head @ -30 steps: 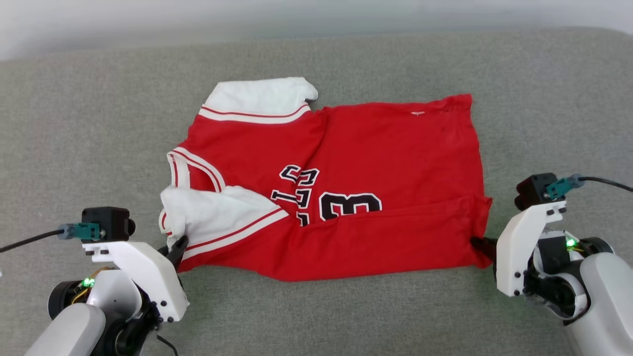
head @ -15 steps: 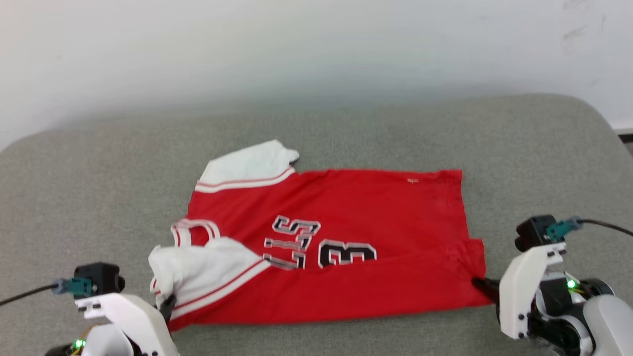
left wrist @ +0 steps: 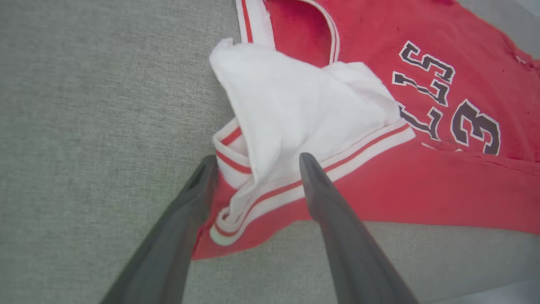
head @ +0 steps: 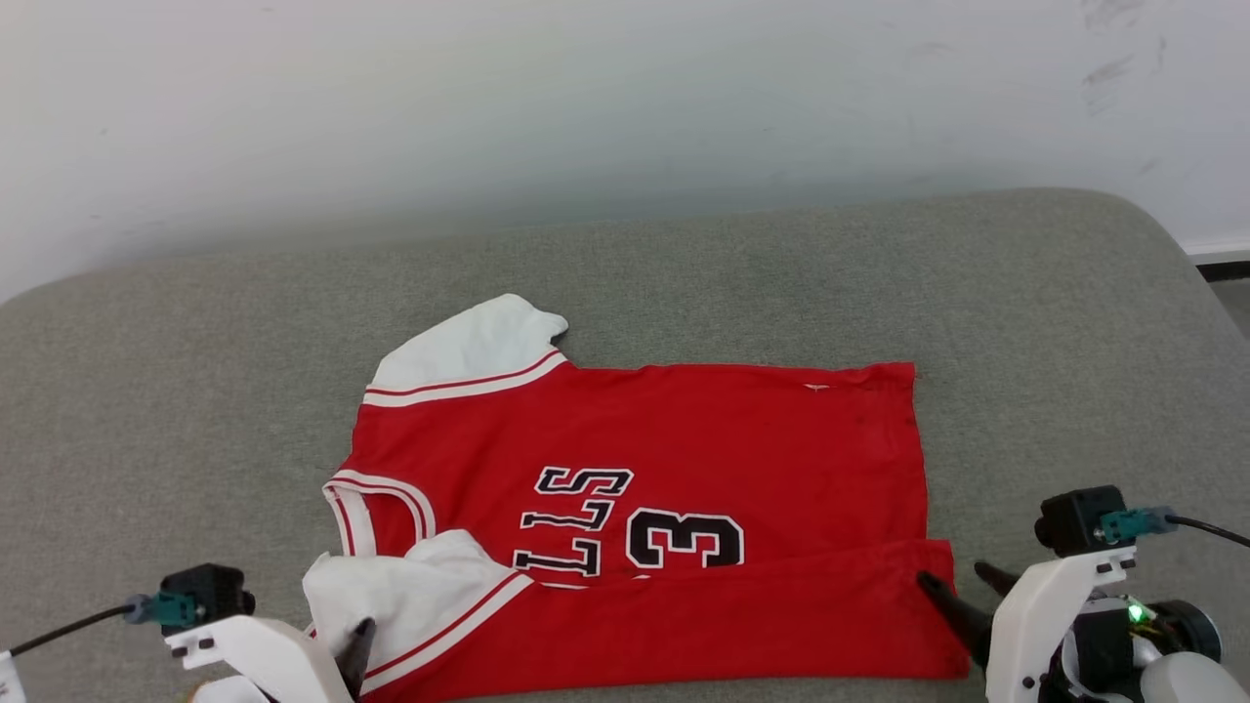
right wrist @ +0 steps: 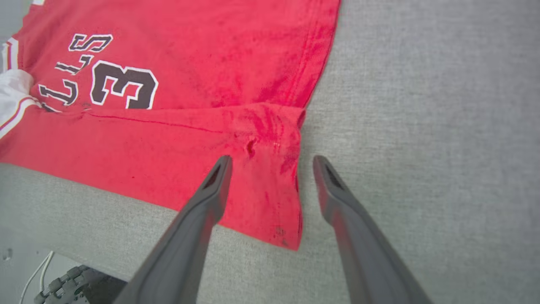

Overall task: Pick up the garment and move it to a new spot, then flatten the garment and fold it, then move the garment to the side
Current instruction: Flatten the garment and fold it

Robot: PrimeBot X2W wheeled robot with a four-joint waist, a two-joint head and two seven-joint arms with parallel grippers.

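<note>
- Red knit fabric with white sleeves: the garment (head: 684, 439) is laid front-up on the grey cushion (head: 195, 391), collar toward the robot's left, hem toward its right.
- Its near long edge is folded up over the body as a band, and the lower part of the lettering (head: 635, 527) is covered by it.
- Flopped over the chest: near sleeve (left wrist: 295, 97). Spread flat at the back: far sleeve (head: 469, 347).
- State, left gripper (left wrist: 256, 162): jaws are spread wide and nothing is held. The striped cuff (left wrist: 232, 162) is straddled by the fingers.
- State, right gripper (right wrist: 272, 162): jaws likewise wide, nothing gripped. The hem corner (right wrist: 278, 198) is straddled, one finger over red cloth, the other over bare cushion.
- Handling, judged: light and limp, with no stiffness to be expected. Any lifted part will sag and drag the rest along.
- Slip on the textured cushion is judged low, so creases may be pulled in if it is dragged.
- Hold points suggested: the doubled edges, meaning the striped cuff on the left and the folded hem corner on the right. Both layers should be pinched, or the fold will be opened.
- Breakage is not a concern. Stretch at the trim should be watched.
- Unclear: whether the fingertips are touching cloth cannot be told from either wrist view.
- Cut off: the garment's near edge runs out at the bottom of the head view, and the left gripper is mostly cropped there.
- Small pucker (right wrist: 251, 147) near the hem corner: crease or hole, cannot be told.
- Layers under the folded band are hidden.
</note>
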